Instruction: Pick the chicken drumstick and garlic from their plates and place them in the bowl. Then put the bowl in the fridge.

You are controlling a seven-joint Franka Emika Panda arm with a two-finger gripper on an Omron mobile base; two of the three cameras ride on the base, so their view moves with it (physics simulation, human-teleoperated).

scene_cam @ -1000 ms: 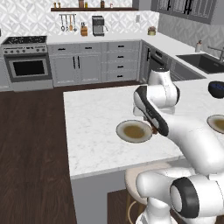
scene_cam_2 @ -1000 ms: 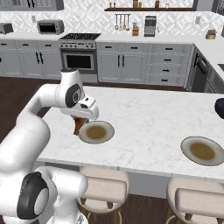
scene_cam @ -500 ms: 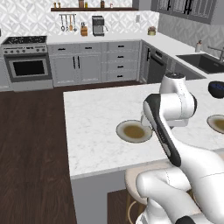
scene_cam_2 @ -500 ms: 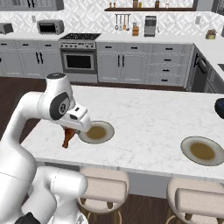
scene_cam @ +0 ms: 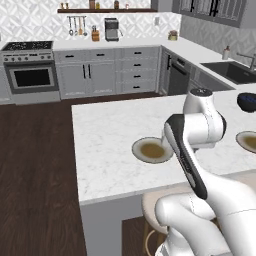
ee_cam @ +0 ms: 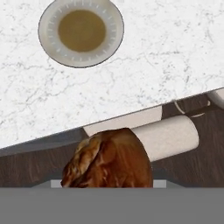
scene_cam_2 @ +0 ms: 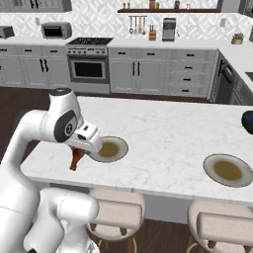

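Observation:
My gripper [scene_cam_2: 78, 149] is shut on the chicken drumstick [scene_cam_2: 75, 159], a glossy reddish-brown piece that hangs down from it over the island's near edge. In the hand view the drumstick [ee_cam: 109, 159] sits large at the bottom, past the counter edge. The nearer of the two plates [scene_cam_2: 108, 149] [scene_cam: 152, 150] [ee_cam: 81, 31] lies bare just beside the hand. The other plate [scene_cam_2: 228, 170] [scene_cam: 248, 141] lies farther right on the island. The garlic and the fridge are out of view.
A small dark blue bowl [scene_cam_2: 248, 121] [scene_cam: 247, 101] stands at the island's far right. Padded stools [scene_cam_2: 118, 212] [ee_cam: 164, 135] stand under the near edge. Dark wood floor separates the island from the grey cabinets and the oven [scene_cam_2: 89, 70].
The arm has swung the drumstick away from above the nearer plate toward the island's near edge and lowered it. The plates have not moved.

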